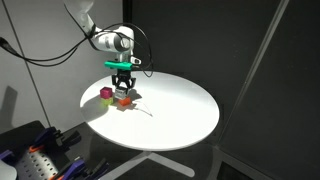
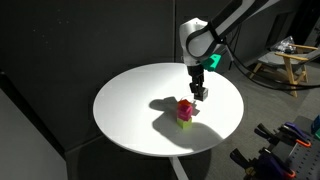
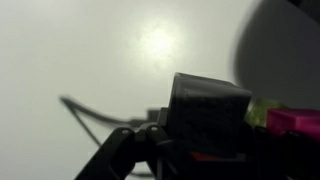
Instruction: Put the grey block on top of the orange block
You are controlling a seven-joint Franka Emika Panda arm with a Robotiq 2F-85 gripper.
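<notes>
Clenched on a small, dull grey block [image 3: 208,108], the dark two-fingered pincer [image 1: 123,90] hangs straight down from the white arm over the left part of a round white table [image 1: 185,115]. In the wrist view the grey block fills the middle of the picture, close to the camera. The pincer [image 3: 190,150] shows as dark linkage at its lower left, while the other side is lost in shadow. A thin reddish strip shows right under the grey block, but it is too dark to tell whether the two touch.

In an exterior view a tiny bright orange block [image 1: 125,101] lies on the table directly under the fingertips. A magenta cube [image 1: 105,96] sits just to its left. In an exterior view the pincer [image 2: 199,95] stands just right of and behind the magenta cube [image 2: 184,105], with a yellow-green block [image 2: 186,122] right under that cube. The wrist view shows the yellow-green block [image 3: 258,114] and the magenta cube [image 3: 295,121] just right of the grey block. All the blocks huddle together in one small cluster, which throws a dark shadow on the white table [image 2: 130,100].
</notes>
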